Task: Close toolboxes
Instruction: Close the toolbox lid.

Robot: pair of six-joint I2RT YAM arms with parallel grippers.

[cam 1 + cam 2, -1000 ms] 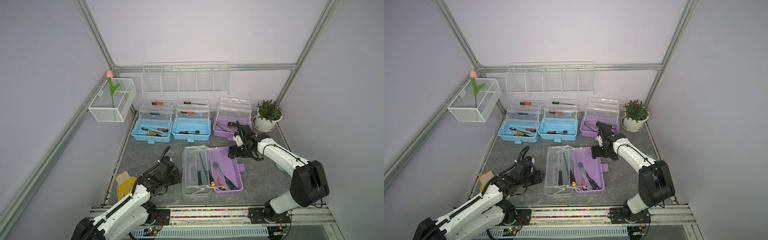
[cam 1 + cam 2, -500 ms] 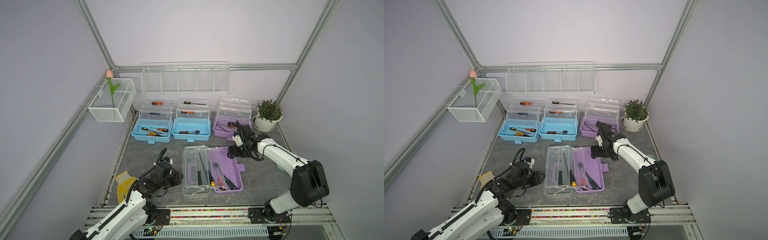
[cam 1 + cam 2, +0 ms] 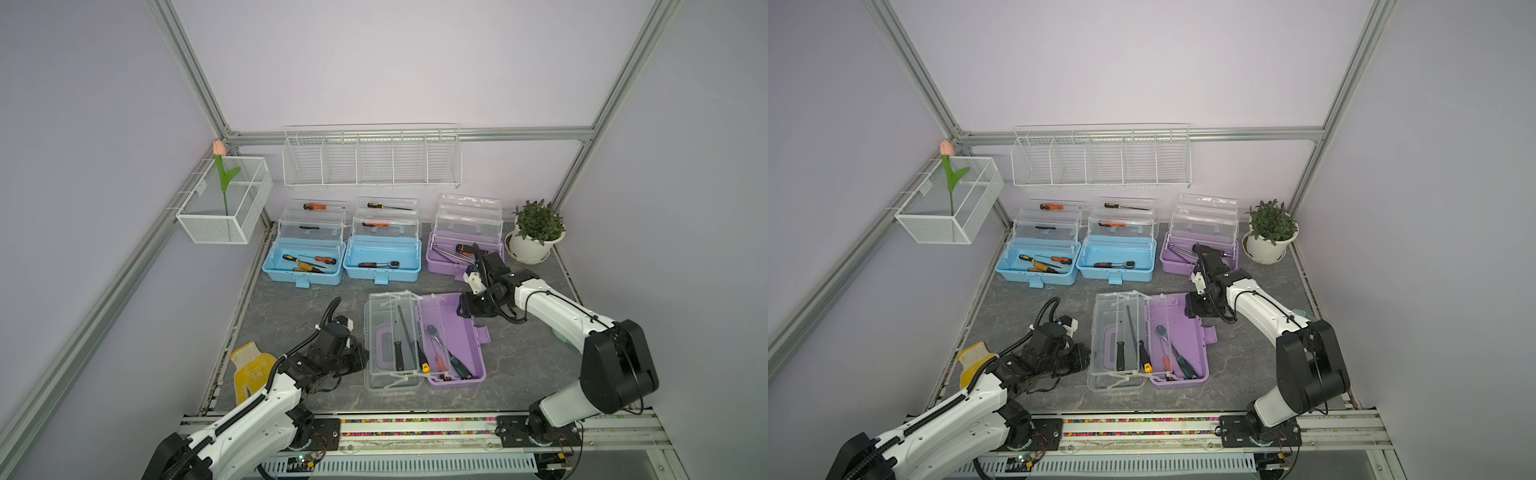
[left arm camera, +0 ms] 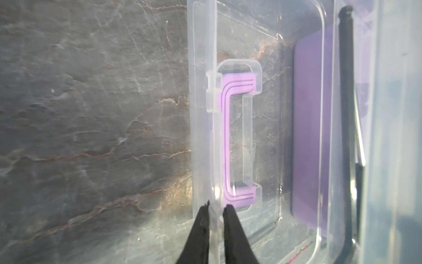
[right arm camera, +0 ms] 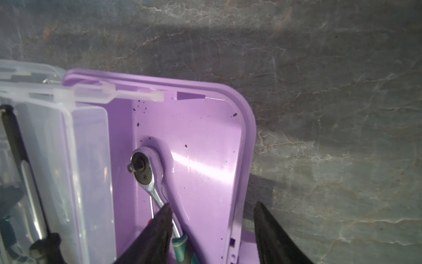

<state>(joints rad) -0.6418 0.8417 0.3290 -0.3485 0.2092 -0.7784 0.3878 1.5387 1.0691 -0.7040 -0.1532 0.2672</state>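
Observation:
The near purple toolbox lies open mid-table, its clear lid folded flat beside it with tools inside. My left gripper is shut on the lid's outer rim, close to the purple handle; it also shows in both top views. My right gripper is open, straddling the box's side wall at the far corner, one finger inside over the ratchet. Two light blue toolboxes and a purple one stand open at the back.
A potted plant stands at the back right, next to the rear purple box. A white wire basket hangs on the back wall and another holds a tulip on the left. A yellow glove lies by my left arm.
My left gripper has slid up to the clear lid and closed on its rim. The right gripper's jaws have narrowed around the purple wall while that arm has stayed in place.

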